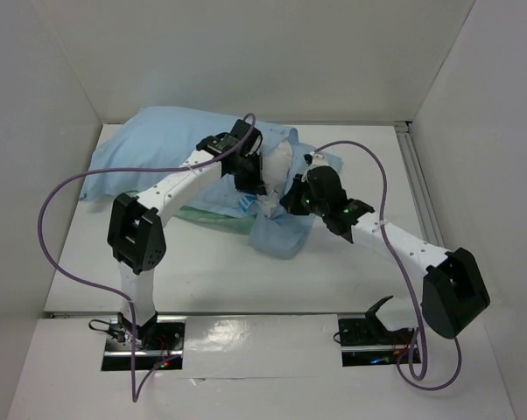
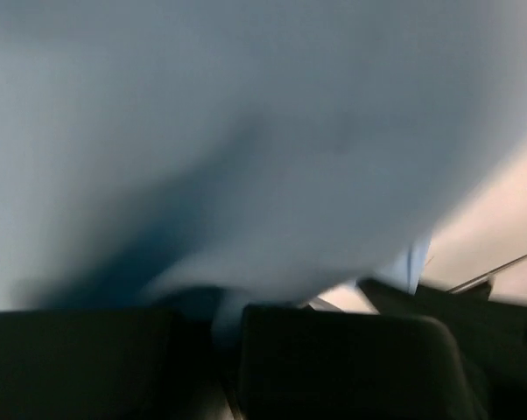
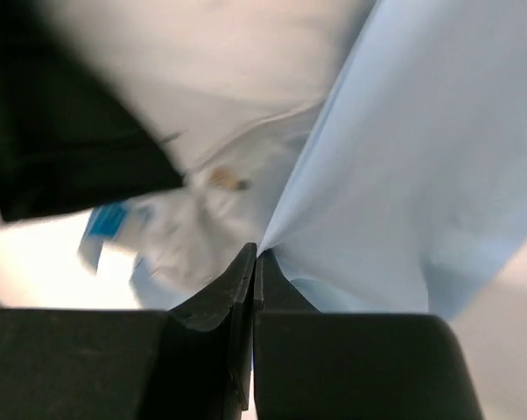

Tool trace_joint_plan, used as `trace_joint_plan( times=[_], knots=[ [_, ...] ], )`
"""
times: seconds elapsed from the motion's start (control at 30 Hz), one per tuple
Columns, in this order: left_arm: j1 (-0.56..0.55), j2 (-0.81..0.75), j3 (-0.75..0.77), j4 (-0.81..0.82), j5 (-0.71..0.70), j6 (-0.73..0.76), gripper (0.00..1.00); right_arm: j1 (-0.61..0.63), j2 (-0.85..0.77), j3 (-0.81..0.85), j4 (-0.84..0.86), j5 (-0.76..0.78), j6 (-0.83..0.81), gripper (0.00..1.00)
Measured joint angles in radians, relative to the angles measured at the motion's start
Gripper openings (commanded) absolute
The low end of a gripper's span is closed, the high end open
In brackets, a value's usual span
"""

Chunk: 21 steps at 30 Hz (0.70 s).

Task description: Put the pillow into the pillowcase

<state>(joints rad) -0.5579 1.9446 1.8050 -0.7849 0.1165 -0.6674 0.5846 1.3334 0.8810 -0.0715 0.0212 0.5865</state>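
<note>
The light blue pillowcase (image 1: 158,140) lies at the back left of the table, bulging, with its sea-green face (image 1: 213,218) showing at the near edge. The white pillow (image 1: 277,162) sticks out of its right end. My left gripper (image 1: 249,179) is at that opening; in the left wrist view (image 2: 227,319) blurred blue pillowcase cloth (image 2: 246,131) fills the frame and runs between the fingers. My right gripper (image 1: 290,198) is shut on a pinch of the pillowcase (image 3: 404,157); its tips (image 3: 256,258) meet on the cloth. The pillow (image 3: 220,79) and its blue-and-white label (image 3: 106,223) lie to the left.
White walls close in the table at the back and on both sides. A metal rail (image 1: 421,188) runs along the right edge. Purple cables loop from both arms. A loose blue flap of pillowcase (image 1: 277,234) hangs toward the near side between the grippers.
</note>
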Motion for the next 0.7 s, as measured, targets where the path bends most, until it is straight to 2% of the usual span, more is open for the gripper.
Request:
trace_joint_plan(
  times=[0.13,0.27,0.5,0.7],
  knots=[
    [0.001,0.022,0.006,0.000,0.011,-0.026,0.00,0.008,-0.003,0.031,-0.043,-0.116,-0.118,0.00],
    [0.001,0.051,0.006,-0.003,0.016,-0.051,0.00,0.067,0.026,0.117,-0.113,-0.180,-0.199,0.00],
    [0.001,0.084,0.008,-0.061,0.016,-0.090,0.00,0.249,0.072,0.214,-0.155,-0.202,-0.269,0.00],
    [0.000,0.100,0.009,-0.077,0.024,-0.101,0.00,0.264,0.052,0.260,-0.209,-0.190,-0.282,0.00]
  ],
)
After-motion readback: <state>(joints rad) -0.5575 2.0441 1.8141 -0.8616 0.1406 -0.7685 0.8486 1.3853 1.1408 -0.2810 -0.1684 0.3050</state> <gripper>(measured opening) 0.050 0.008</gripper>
